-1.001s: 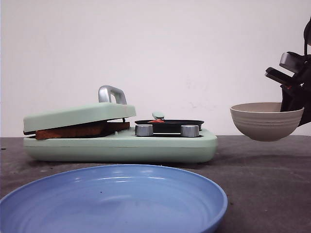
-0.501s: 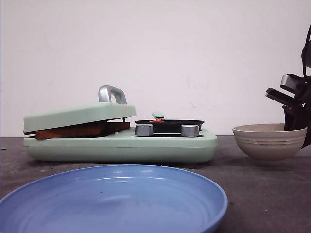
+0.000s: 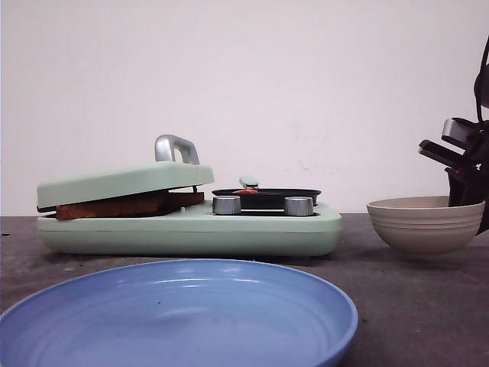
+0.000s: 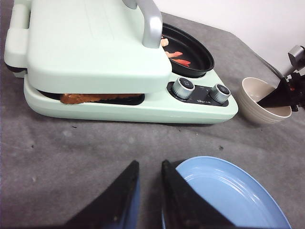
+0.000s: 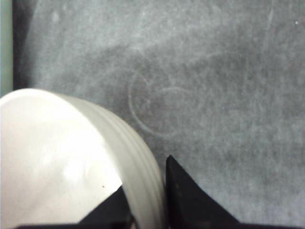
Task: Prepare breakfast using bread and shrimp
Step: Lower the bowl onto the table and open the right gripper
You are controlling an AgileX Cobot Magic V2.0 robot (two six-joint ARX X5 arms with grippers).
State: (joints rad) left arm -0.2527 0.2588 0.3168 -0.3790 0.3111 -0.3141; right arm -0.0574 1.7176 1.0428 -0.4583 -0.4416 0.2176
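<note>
The bread lies toasted brown under the tilted lid of the pale green breakfast maker; its edge also shows as bread. Reddish shrimp lie in the maker's black pan; only a sliver of shrimp shows above its rim. My right gripper is shut on the rim of the beige bowl, which stands on the table right of the maker, one finger inside and one outside. My left gripper hovers over the table in front of the maker, narrowly open and holding nothing.
A large blue plate sits at the table's front, just beside the left gripper's fingers. Two silver knobs face forward below the pan. A silver handle stands up from the lid. A white wall is behind.
The right gripper has lowered the bowl from mid-air down onto the table at the right. Maker, plate and left gripper have not moved.
</note>
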